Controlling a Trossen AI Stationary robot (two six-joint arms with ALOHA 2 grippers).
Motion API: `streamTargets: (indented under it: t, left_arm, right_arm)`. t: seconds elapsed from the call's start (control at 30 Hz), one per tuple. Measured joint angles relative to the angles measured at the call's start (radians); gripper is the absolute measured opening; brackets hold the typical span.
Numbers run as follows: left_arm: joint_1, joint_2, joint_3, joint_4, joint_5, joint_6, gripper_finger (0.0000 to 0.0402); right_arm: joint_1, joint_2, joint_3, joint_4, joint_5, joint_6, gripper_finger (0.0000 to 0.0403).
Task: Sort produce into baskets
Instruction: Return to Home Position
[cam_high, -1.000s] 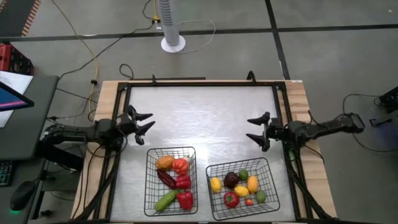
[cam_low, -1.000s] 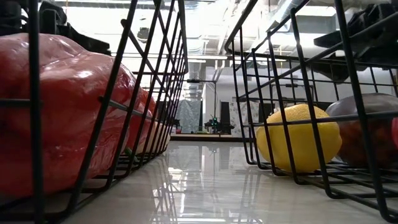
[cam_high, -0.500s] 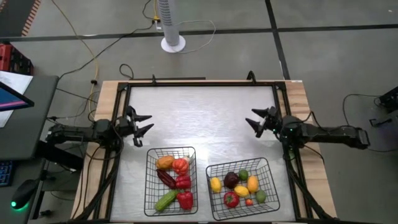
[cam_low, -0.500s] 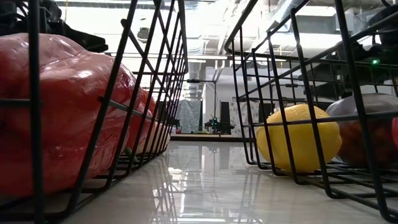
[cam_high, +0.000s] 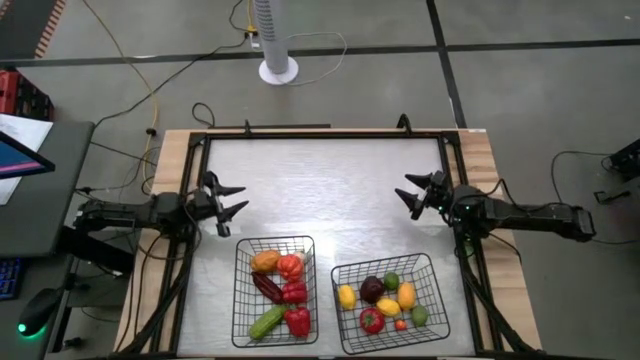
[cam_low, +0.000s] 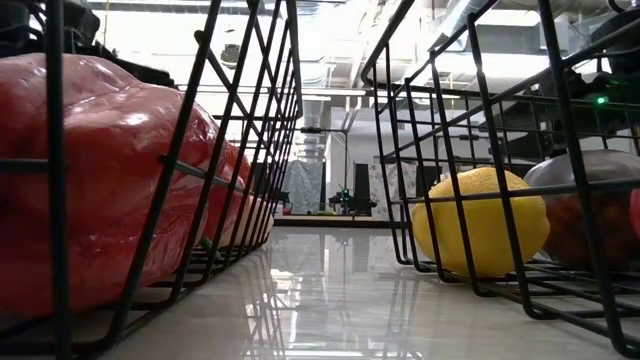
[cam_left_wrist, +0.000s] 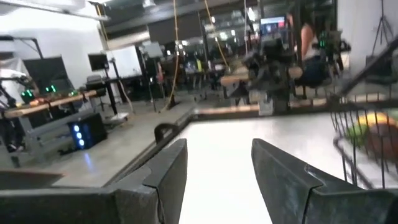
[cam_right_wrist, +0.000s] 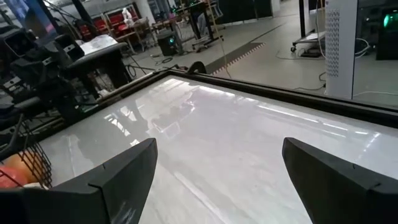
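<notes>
Drawn back since a second ago: right gripper (cam_high: 410, 190), centre right, fingers apart, empty; left gripper (cam_high: 236, 198), centre left, likewise apart. All produce (cam_high: 290, 266) inside left basket (cam_high: 238, 300) and right basket (cam_high: 339, 310), lower centre. Sorting judged complete; homing only

Left dark two-finger gripper (cam_high: 241, 197), fingers spread and empty, raised above the table (cam_high: 330, 165) left edge, pointing inward; right dark two-finger gripper (cam_high: 405, 188), also spread and empty, at the right edge, angled slightly toward the far edge.
</notes>
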Motion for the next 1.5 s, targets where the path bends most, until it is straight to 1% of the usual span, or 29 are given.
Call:
streamTargets:
  t: [0.1,1.5]
  left_arm:
    - [0.000,0.001,0.000,-0.046,0.000,0.000,0.0168]
    - [0.000,0.003,0.000,-0.042,0.002,0.001,0.0168]
  right_arm:
    - [0.000,0.000,0.001,-0.001,0.000,0.000,0.0375]
    - [0.000,0.000,0.002,-0.002,-0.001,0.000,0.0375]
